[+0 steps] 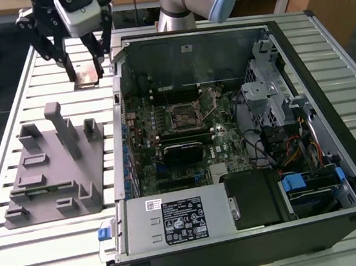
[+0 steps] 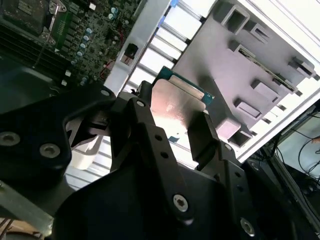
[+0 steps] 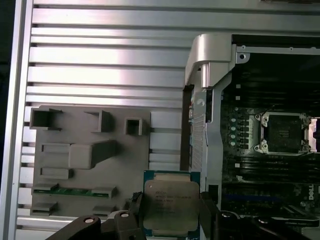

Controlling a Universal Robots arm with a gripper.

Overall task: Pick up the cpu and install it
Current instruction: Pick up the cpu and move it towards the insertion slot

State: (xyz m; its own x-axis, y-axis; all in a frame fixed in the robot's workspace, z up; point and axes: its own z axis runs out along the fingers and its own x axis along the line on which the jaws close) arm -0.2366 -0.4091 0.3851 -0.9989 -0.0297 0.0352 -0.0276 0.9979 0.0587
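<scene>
GRIPPER [image 1: 86, 74]: clenched on cpu [image 3: 171, 205], fingers [image 2: 142, 107] on two opposite edges | CPU: over bench [image 1: 40, 65], between grey tray [image 1: 54, 180] and case [image 1: 332, 120] | SOCKET [image 3: 282, 131]: appears open | ADVICE: hold chip level, squeeze lightly, avoid case wall, match corner orientation.

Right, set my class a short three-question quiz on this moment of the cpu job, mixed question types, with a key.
1. True or false: the cpu already sits in the motherboard socket.
2. What do the fingers of the gripper hold? A the cpu; B a cable; C nothing.
3. Fill in: in the exterior view, the cpu is off the computer case on the view's ____ side.
Key: 1 false, the socket is empty; 2 A; 3 left.
</scene>
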